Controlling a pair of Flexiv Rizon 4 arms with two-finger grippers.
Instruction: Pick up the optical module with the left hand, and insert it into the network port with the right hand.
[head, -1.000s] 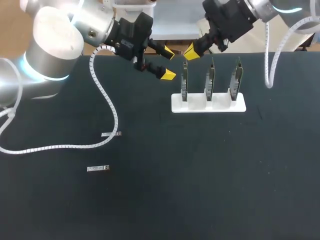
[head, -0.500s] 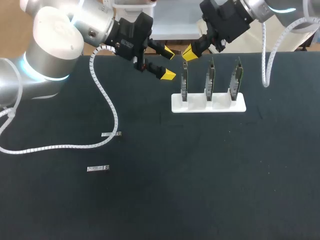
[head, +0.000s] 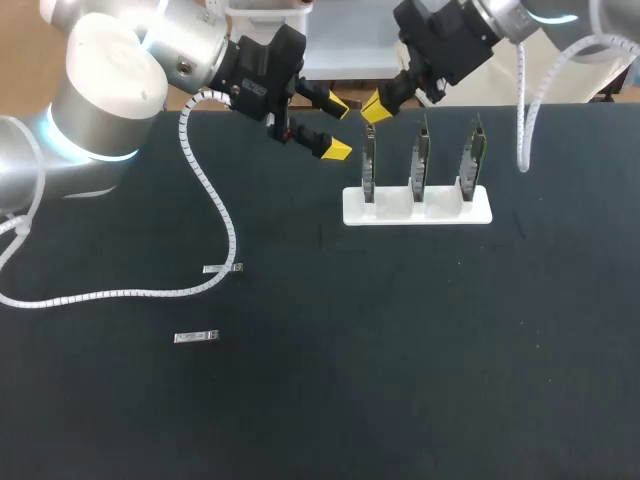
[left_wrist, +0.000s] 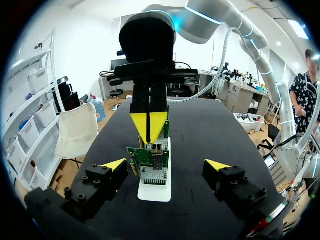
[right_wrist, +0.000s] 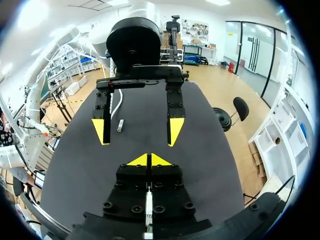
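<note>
Left gripper (head: 338, 127): fingers wide, empty, beside the board (head: 369, 165).
Right gripper (head: 375, 106): fingers pressed together, seemingly empty, above it.
Optical module (head: 222, 268): flat on worktop (head: 400, 350), well apart.
Risk: crowded grippers colliding.

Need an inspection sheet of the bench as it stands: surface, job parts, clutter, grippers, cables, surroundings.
Surface: black table.
Job's things: two optical modules lie flat and apart on my left side; white stand holds three upright boards.
Clutter: nothing seen.
Grippers: left gripper open, empty, beside the leftmost board; right gripper shut, tips just above that board.
Cables: left arm's spiral-wrapped cable trails over the table, close by one module; right arm's cable hangs in a loop.
Surroundings: nothing seen reaching over the table.
</note>
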